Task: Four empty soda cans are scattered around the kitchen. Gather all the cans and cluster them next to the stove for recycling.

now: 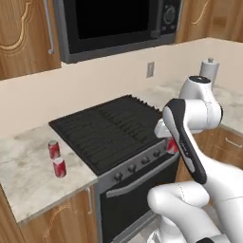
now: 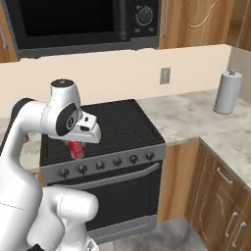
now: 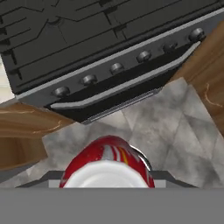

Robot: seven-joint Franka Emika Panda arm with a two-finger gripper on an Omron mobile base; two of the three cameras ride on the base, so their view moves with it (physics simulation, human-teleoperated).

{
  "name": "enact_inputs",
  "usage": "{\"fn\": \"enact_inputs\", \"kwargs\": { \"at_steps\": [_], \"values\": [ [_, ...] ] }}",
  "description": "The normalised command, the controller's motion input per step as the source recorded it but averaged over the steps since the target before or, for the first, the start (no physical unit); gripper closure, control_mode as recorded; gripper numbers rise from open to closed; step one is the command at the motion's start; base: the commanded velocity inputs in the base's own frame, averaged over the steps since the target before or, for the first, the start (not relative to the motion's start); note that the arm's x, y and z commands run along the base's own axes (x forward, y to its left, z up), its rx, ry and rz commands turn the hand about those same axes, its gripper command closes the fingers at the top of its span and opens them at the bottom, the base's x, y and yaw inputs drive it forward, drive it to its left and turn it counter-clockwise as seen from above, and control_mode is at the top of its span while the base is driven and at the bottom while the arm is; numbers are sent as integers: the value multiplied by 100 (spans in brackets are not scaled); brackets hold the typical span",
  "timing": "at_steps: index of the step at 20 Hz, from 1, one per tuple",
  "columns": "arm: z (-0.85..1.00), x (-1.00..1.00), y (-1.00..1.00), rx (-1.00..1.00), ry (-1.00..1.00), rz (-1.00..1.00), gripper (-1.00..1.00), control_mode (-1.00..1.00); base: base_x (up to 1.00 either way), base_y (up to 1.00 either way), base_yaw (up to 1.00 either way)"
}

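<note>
While its jaws stay out of sight behind the white hand, closed on a red soda can (image 3: 107, 164) that hangs in front of the stove's knob panel, the robot arm (image 1: 187, 142) carries its load above the tiled floor (image 3: 166, 127). Farther off, beyond the black stove (image 1: 107, 130), two more cans (image 1: 57, 159) stand together on the bench (image 1: 28, 175) to the cooktop's left. Judging by that, the carry is under way, and the next move calls for swinging across the stove to set this can beside the pair.
</note>
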Motion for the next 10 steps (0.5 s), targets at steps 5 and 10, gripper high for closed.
{"fn": "enact_inputs", "kwargs": {
  "at_steps": [5, 10],
  "values": [
    [0, 0, 0, 0, 0, 0, 100, 100, 39, 9, 50],
    [0, 0, 0, 0, 0, 0, 100, 100, 30, 0, 54]
  ]
}}
